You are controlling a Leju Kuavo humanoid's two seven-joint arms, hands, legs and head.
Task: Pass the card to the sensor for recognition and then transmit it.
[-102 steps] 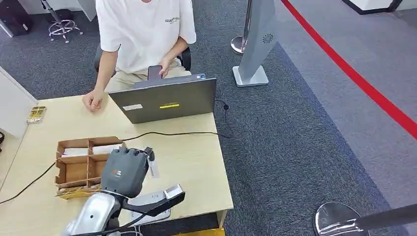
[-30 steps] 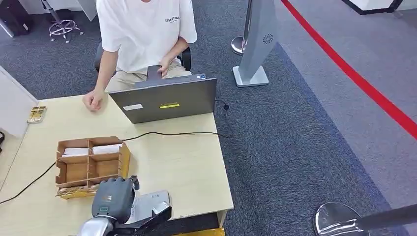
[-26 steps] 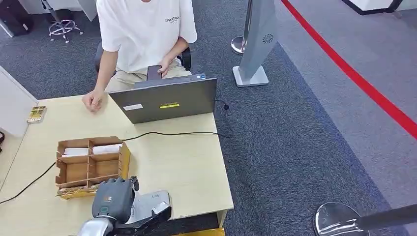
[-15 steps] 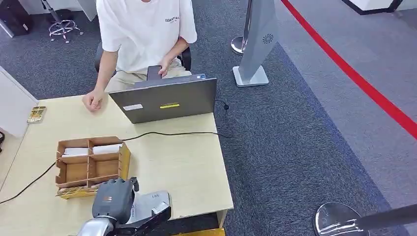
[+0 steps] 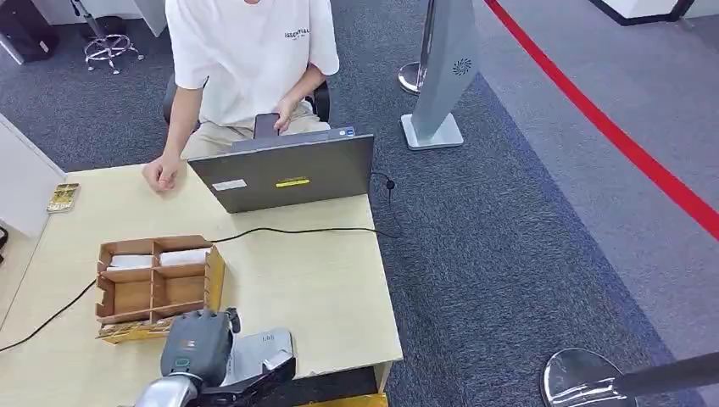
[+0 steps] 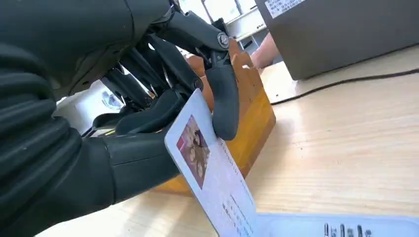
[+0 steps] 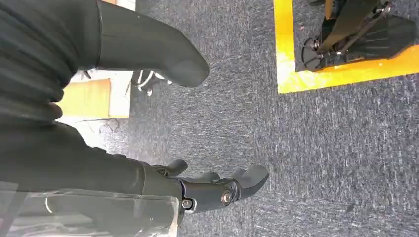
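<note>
White ID card point(image 6: 210, 170) pinched between thumb and dark fingertips point(image 6: 225, 106) of left hand point(image 5: 197, 343), lower corner dipping onto pale card reader point(image 5: 259, 352) just below the fingers. Risk, as a judgement: thin pinch near one end, so card may pivot or slip out against the reader; cardboard divider box point(image 5: 153, 284) just behind the fingers could be bumped on lifting away. Grip clear at the left wrist; from the head, hand's back hiding card. Right hand point(image 7: 217, 190) hanging over carpet, fingers apart, holding nothing
</note>
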